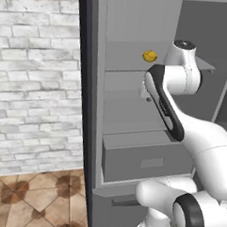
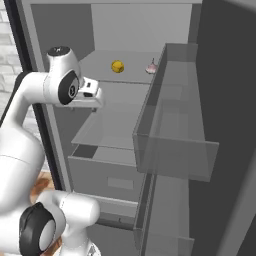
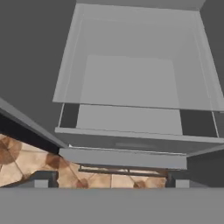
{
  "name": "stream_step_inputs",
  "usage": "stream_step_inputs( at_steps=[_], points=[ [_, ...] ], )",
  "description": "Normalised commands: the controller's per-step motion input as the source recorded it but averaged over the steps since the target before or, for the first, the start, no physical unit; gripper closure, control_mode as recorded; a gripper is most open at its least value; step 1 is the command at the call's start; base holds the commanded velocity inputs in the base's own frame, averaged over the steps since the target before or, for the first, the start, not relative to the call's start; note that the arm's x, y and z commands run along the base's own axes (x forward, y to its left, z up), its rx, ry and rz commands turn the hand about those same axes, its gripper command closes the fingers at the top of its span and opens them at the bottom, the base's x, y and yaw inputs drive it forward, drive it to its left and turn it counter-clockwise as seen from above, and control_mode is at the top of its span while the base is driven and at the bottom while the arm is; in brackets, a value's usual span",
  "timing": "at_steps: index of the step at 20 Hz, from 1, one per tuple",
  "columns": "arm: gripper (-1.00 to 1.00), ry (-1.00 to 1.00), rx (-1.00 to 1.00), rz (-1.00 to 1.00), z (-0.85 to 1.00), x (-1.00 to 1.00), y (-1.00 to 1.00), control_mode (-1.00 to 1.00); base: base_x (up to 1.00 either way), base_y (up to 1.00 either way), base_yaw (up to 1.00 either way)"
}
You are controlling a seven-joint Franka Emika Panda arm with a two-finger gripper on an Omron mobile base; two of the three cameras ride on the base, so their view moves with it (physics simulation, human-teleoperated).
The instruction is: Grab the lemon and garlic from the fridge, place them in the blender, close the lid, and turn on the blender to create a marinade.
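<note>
The fridge (image 2: 60,145) stands open in front of the arm, its door swung away to the right with clear door bins on it. The lemon (image 2: 117,66) sits on the upper shelf (image 2: 100,62), toward the front, and just to its right on the same shelf lies a small pale pinkish bulb, most likely the garlic (image 2: 151,67). The two are near each other but apart. In the left base view the lemon (image 1: 149,56) shows beyond the arm's wrist joint.

The hand (image 2: 90,95) hovers at the fridge's mouth, in front of the shelves and lower than the lemon's shelf. It is empty, with its fingers spread wide; in the hand view the two tips (image 3: 41,180) stand far apart at the bottom. That view looks down onto the middle shelf (image 3: 127,83) and the wide drawer (image 3: 127,140) below it, so the hand is aimed below the fruit.

The step in hand seems to be the reach for the first ingredient; nothing has been grasped yet. The next move calls for raising the hand to the upper shelf, carrying it deeper into the fridge and a little to the right, and bringing the spread fingers either side of the lemon before closing. The lemon is small and round, so it may roll if nudged off centre.
</note>
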Motion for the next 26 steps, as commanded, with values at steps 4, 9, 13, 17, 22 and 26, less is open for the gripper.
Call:
stream_step_inputs(
  at_steps=[4,9,13,17,22,26],
  points=[
    [-1.00,-0.34,0.02,-0.08,0.61,0.16,-0.06,-1.00,0.00,0.00,0.00],
    [-1.00,-0.32,0.06,-0.10,0.65,0.30,-0.16,-1.00,0.00,0.00,0.00],
    [-1.00,-0.09,0.05,-0.12,0.25,0.88,-0.02,-1.00,0.00,0.00,0.00],
    [-1.00,0.05,0.04,-0.13,0.19,1.00,-0.02,-1.00,0.00,0.00,0.00],
    [-1.00,0.08,0.06,-0.06,0.20,0.85,-0.15,-1.00,0.00,0.00,0.00],
    [-1.00,0.09,0.00,0.01,0.00,0.45,-0.09,-1.00,0.00,0.00,0.00]
  ],
)
